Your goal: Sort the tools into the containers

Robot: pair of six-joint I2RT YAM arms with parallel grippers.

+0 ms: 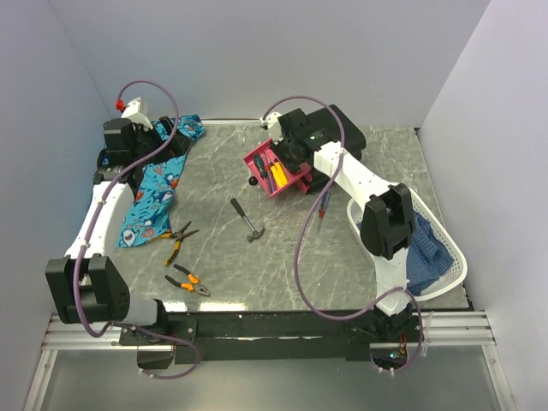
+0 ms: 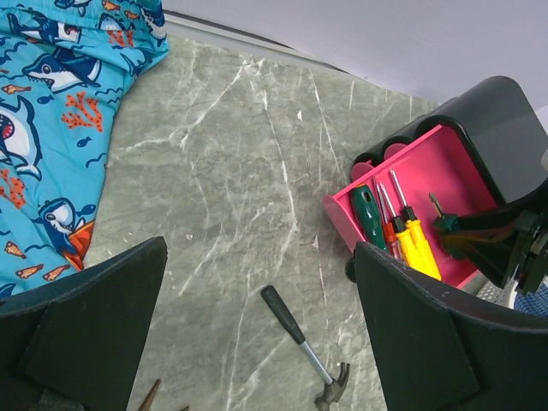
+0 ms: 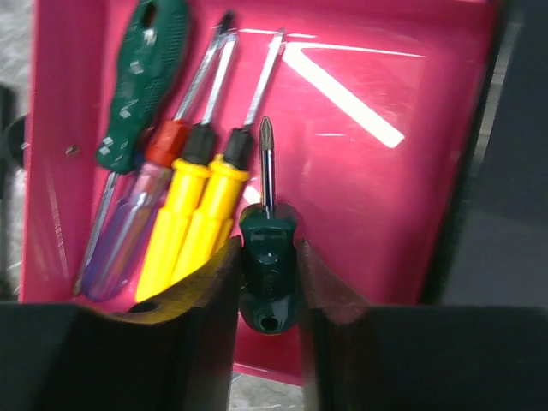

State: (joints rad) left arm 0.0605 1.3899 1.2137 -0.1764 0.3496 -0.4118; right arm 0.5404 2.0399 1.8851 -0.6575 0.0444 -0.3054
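Clamped by its handle in the right pincer (image 3: 268, 257): a stubby dark-green screwdriver (image 3: 267, 231), steel cross-point tip aimed away from the wrist, held over the magenta-pink shallow plastic drawer (image 3: 385, 197). Touching the drawer floor or just above it: cannot tell. Already lying side by side in the left part of that drawer: a large green-handled screwdriver (image 3: 141, 77), a red-collared screwdriver (image 3: 128, 235) with a clear bluish handle, and a pair of yellow-handled screwdrivers (image 3: 175, 231) with black collars, touching each other. Pale flecks on the big green grip (possibly lettering) too blurred to read.

Left pincer (image 2: 259, 248) spread wide, gripping nothing, hanging above the grey marbled stone bench (image 2: 223, 171) beside the shark-patterned blue cloth (image 2: 51, 103). Just ahead of it, a black-handled steel claw hammer (image 2: 300, 342) flat on the bench, apart from the drawer. Behind the drawer, the boxy black cabinet (image 2: 505, 111).

In the overhead view, on the bench nearer the left arm: orange-handled pliers (image 1: 178, 240) with handles splayed, near the cloth's edge, and a second pair (image 1: 188, 281) closer to the arm bases. Next to the right arm, a slim red-and-blue screwdriver (image 1: 323, 210) on the bench, between the drawer and a white mesh basket (image 1: 454, 274) holding a blue checked cloth (image 1: 424, 257).
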